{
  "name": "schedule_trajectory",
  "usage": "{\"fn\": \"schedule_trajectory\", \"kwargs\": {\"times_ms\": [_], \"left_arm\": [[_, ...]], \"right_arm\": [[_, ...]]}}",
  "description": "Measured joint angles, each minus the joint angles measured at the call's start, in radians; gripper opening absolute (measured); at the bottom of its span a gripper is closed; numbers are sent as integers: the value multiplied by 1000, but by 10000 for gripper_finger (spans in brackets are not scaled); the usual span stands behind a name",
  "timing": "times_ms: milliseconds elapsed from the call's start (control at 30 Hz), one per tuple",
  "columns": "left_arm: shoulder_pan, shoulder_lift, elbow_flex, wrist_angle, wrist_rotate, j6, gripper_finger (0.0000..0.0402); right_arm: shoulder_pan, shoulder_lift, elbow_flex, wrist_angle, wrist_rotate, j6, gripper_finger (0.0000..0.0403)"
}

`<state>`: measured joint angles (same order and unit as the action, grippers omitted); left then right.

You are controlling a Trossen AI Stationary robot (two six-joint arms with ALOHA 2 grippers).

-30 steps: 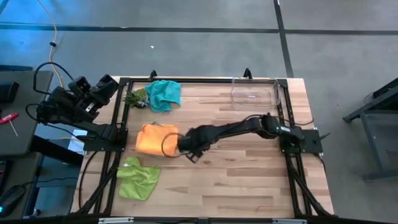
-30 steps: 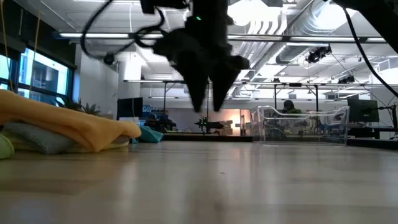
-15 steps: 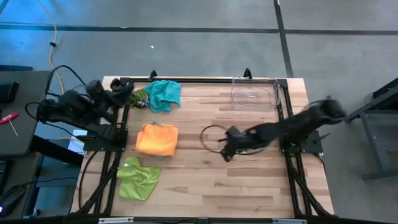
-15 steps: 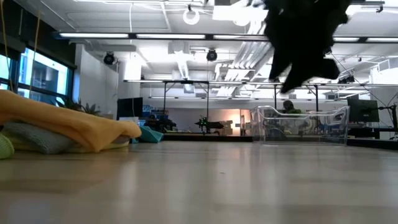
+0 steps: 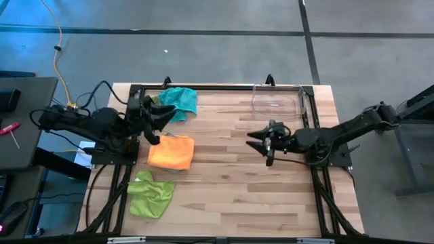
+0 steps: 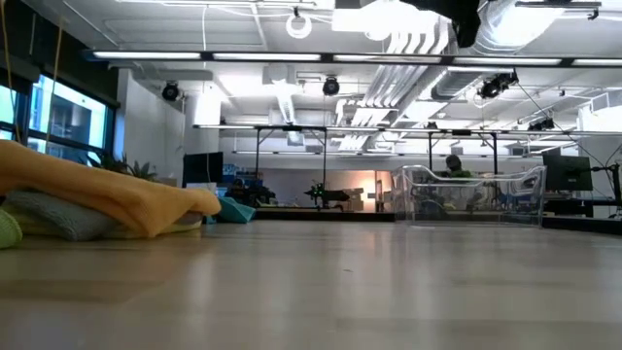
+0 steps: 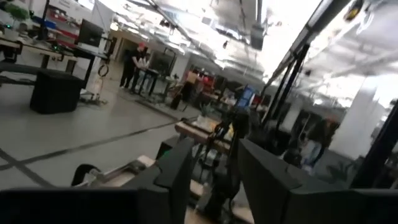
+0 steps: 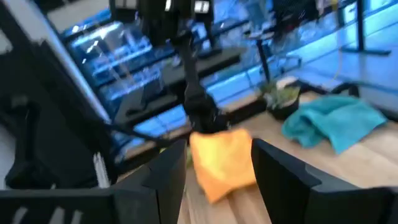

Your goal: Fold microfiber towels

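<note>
A folded orange towel (image 5: pixel 171 152) lies flat at the table's left; in the low view it rests on a grey towel (image 6: pixel 44 216). A crumpled teal towel (image 5: pixel 180 102) lies at the far left, and a lime green towel (image 5: pixel 150 193) at the near left. My left gripper (image 5: pixel 165 116) hangs open above the table between the teal and orange towels, pointing toward the right edge. My right gripper (image 5: pixel 252 139) hangs open above mid-table, level, pointing left at the orange towel (image 8: pixel 221 158). Nothing is between the fingers of either.
A clear plastic bin (image 5: pixel 278 102) stands at the far right. A small green spiky plant (image 8: pixel 280 99) sits beside the teal towel (image 8: pixel 336 124). Bare wood spans the middle and near right of the table (image 5: pixel 258 190). A black frame rail (image 5: pixel 224 87) borders the table.
My right gripper has drawn back from the orange towel's right edge toward the table's right edge, rising and tipping from pointing down to level. My left gripper has come from beyond the table's left edge in over its far left part, sinking a little, and has opened.
</note>
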<state>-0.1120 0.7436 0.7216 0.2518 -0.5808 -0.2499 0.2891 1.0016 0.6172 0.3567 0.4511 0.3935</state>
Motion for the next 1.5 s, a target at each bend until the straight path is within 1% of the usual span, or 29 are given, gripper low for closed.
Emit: {"fn": "schedule_trajectory", "kwargs": {"times_ms": [67, 133, 267, 400, 467, 500, 600, 700, 833, 900, 933, 1033, 1133, 1233, 1300, 1367, 1433, 1500], "left_arm": [[0, 13, 0, -6, 1, 14, 137], [0, 19, 0, -7, 2, 18, 154], [0, 19, 0, -31, 0, 18, 189], [0, 18, 0, -48, -2, 31, 224], [0, 18, 0, -65, 21, 45, 239], [0, 18, 0, -74, 40, 50, 245], [0, 18, 0, -94, 83, 62, 255], [0, 18, 0, -104, 98, 63, 257], [1, 18, 0, -106, 94, 63, 257], [8, 25, 4, -125, 63, 70, 257], [19, 40, 18, -164, 41, 70, 257], [92, 123, 115, -386, 41, 70, 251], [201, 249, 233, -625, 129, 71, 246], [311, 380, 339, -804, 233, 114, 244], [375, 472, 392, -894, 305, 186, 244], [426, 553, 433, -948, 358, 274, 244], [471, 626, 468, -989, 394, 363, 243], [507, 693, 494, -1025, 407, 445, 243]], "right_arm": [[-3, -2, 21, -21, 44, -3, 175], [-5, 0, 48, -57, 66, -10, 181], [-11, 5, 102, -165, 66, -9, 203], [-31, 13, 155, -255, 72, -44, 231], [-47, 14, 170, -286, 56, -44, 244], [-59, 15, 177, -286, 32, -42, 249], [-86, 14, 192, -305, -21, -36, 256], [-99, 14, 195, -314, -34, -35, 256], [-106, 14, 195, -316, -34, -35, 256], [-106, 14, 195, -317, -34, -35, 257], [-106, 14, 195, -317, -34, -35, 257], [-106, 14, 195, -319, -33, -28, 257], [-106, 14, 195, -321, -16, -28, 257], [-106, 14, 195, -328, -14, -38, 257], [-106, 14, 195, -338, -14, -40, 257], [-105, 14, 195, -353, -15, -25, 257], [-105, 14, 195, -366, -14, -4, 257], [-105, 14, 195, -380, -14, 14, 257]]}}
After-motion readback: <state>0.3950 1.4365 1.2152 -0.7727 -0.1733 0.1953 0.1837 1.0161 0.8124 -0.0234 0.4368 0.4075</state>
